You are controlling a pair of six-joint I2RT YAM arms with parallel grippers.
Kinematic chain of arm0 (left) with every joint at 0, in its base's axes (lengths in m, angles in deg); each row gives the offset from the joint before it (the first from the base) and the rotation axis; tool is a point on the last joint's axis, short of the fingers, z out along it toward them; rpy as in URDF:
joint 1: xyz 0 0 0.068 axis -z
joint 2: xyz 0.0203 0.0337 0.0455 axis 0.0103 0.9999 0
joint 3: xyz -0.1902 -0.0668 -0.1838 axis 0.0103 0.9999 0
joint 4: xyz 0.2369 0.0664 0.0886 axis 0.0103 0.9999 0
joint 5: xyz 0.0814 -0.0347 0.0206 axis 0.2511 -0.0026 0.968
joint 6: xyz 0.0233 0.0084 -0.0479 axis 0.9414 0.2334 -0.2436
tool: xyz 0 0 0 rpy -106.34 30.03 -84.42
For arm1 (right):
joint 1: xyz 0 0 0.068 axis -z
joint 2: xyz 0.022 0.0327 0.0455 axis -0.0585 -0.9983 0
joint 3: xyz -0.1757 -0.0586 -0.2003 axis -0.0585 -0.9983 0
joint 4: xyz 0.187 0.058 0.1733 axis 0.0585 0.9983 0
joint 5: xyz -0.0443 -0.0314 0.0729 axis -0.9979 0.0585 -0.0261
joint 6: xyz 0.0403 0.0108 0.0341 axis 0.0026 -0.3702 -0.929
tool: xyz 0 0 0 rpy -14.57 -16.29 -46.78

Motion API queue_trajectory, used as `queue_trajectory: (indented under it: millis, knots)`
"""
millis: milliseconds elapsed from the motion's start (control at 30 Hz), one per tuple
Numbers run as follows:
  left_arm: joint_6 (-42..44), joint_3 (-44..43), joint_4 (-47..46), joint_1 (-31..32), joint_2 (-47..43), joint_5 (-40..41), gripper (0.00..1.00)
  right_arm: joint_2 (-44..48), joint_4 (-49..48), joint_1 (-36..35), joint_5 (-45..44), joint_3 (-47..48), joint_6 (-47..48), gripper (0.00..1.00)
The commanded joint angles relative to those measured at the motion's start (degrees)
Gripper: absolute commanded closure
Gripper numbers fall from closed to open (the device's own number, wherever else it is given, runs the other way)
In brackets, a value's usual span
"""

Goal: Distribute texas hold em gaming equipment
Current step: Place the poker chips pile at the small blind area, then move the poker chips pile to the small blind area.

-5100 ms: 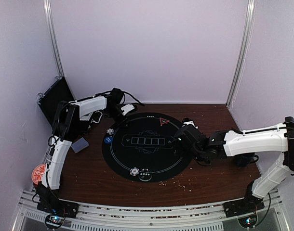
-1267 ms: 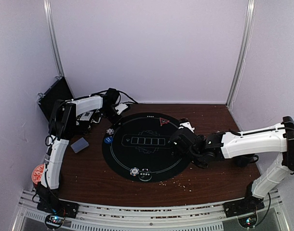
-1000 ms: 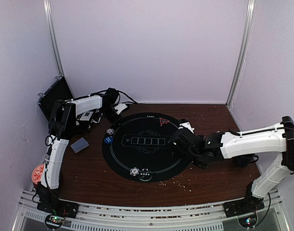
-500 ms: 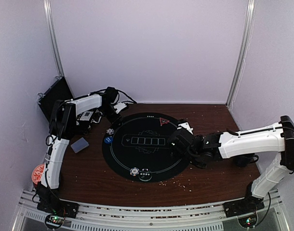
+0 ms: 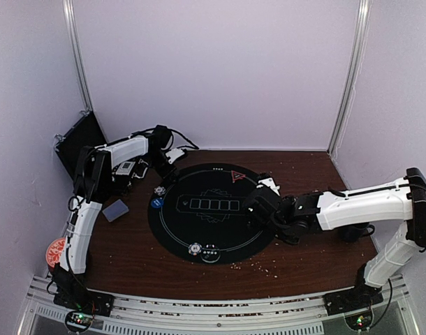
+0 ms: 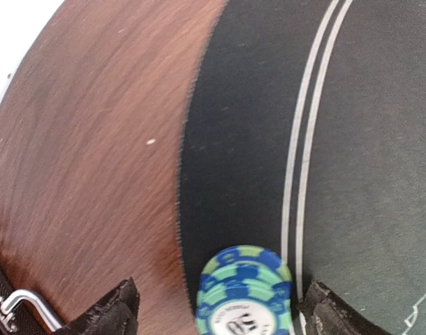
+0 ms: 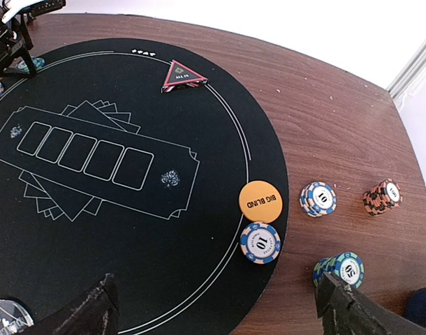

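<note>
A red-topped can (image 5: 56, 251) stood at the table's left edge. One stack of grey-blue cards (image 5: 116, 210) lay on the wood at 9 o'clock from the round black mat (image 5: 230, 236). Only the top view showed these two.

One blue button (image 5: 156, 203) sat at the mat's 9 o'clock rim, with one pale chip (image 5: 159, 190) just beyond it toward 10. The left gripper (image 5: 164, 169) hung over the rim at 10 o'clock. From above its jaws could not be read. Its own camera showed them spread, with one teal-and-blue chip stack (image 6: 244, 296) standing on the mat's edge between them. The left finger was clear of the stack; the right was close, contact unclear.

One white-edged chip (image 5: 195, 248) lay at 6 o'clock, and one red triangle marker (image 5: 235, 176) at 1 o'clock.

The right gripper (image 5: 257, 208) hovered at 3 o'clock, jaws spread wide and holding nothing. Its wrist view showed what the arm hid from above: one orange button (image 7: 260, 201) on the mat's rim and four chip stacks. A blue-and-white stack (image 7: 260, 242) sat at the button's 6 o'clock. On the wood stood a second blue-and-white stack (image 7: 318, 198) at its 3 o'clock, a red-and-black stack (image 7: 382, 196) beyond that, and a teal stack (image 7: 339, 269) at 4 o'clock. One dark mug (image 5: 353, 234) stood behind the right arm.
</note>
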State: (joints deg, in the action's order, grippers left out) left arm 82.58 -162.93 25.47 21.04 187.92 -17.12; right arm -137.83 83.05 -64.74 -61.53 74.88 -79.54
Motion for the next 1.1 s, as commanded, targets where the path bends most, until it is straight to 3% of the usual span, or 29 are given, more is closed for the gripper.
queue_trajectory:
  millis: [0, 133, 500, 1067]
  knots:
    - [0.57, 0.0, 1.64, 1.44, 1.05, -5.21, 0.12, -0.76, 0.67, -0.52, -1.8, 1.44, -0.11, 0.0]
    - [-0.55, -0.59, 0.81, 1.55, 0.56, -4.24, 0.07, -0.97, 0.69, -0.5, -1.73, 1.52, -0.2, 0.0]
    - [-3.05, -0.52, -5.09, 1.52, 1.47, 1.78, 0.08, -1.21, 0.61, -0.58, -1.79, 1.53, -0.06, 0.0]
    - [-1.92, -2.87, -6.9, 1.58, 3.21, 2.52, 0.44, -2.65, 0.69, -0.69, -1.81, 2.02, 0.13, 0.0]
